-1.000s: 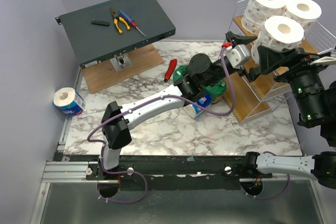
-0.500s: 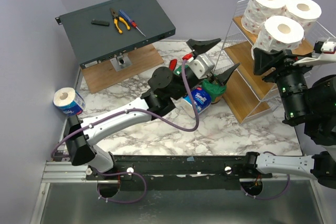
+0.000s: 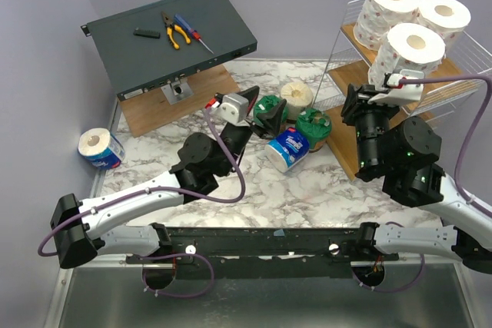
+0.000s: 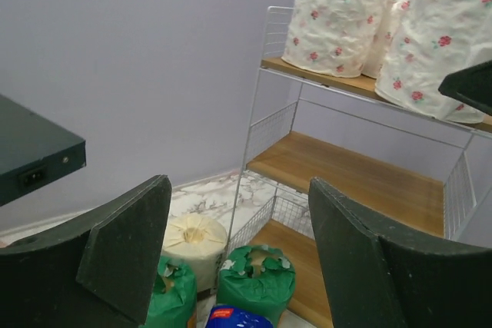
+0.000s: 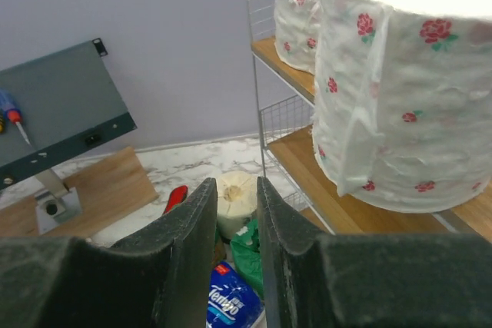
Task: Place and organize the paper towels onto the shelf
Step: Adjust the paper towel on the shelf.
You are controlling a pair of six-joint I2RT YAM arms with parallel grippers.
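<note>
Shelf: The white wire shelf (image 3: 344, 76) stands at the right end of my marble tabletop (image 3: 323, 190), with three slanted wooden tiers.
Done: Three pink-specked rolls (image 3: 411, 48) sit upright and pressed together on the shelf's top tier.
Open tiers: The shelf's middle and bottom tiers show only bare wood wherever my cameras see them.
Not yet shelved: Five paper towels are off the shelf. A cream roll (image 3: 296, 96) and two green rolls (image 3: 314, 127) cluster just beside the shelf's foot. A blue roll (image 3: 287, 148) lies on its side next to them, near the bottom tier. A second blue roll (image 3: 100, 148) sits well apart from the shelf, at the opposite edge of the tabletop.
Left tool: My left tool (image 4: 237, 190) hangs over the cluster on the side away from the shelf and points toward it. Its jaws are spread wide and grasp nothing.
Right tool: My right tool (image 5: 234, 183) hovers beside the shelf's front, close to the nearest pink-specked roll. Its jaws are drawn almost together with only a slit between them, and nothing is in them.
Progress: With three of the eight rolls in place, I judge the job less than half done.
What it calls for: I would take the cluster at the shelf's foot first and leave the far blue roll for last.
</note>
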